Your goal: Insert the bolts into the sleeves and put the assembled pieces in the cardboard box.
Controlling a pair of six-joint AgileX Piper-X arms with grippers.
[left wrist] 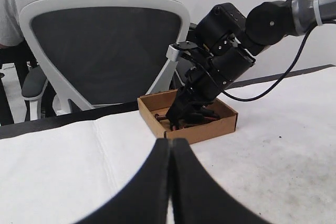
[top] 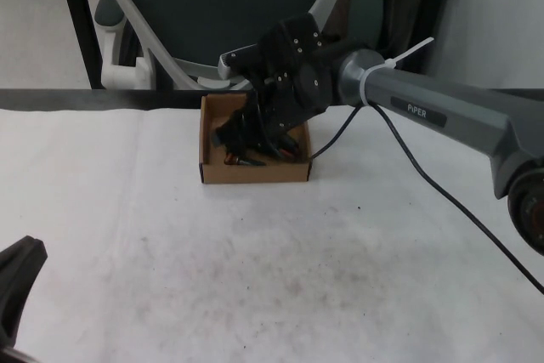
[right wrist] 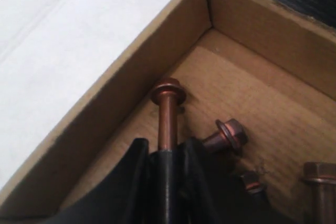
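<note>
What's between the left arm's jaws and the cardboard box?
Just bare white cloth; the high view shows nothing else before the cardboard box.

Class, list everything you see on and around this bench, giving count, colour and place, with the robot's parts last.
cardboard box: one, brown, far middle of the bench
loose bolts: three visible, copper, lying inside the box
held bolt: one, copper, inside the box
sheet: one, white, covering the bench
office chair: one, dark grey with white frame, behind the bench
left gripper: black, shut, near left side
right gripper: black, shut on the held bolt, in the box
</note>
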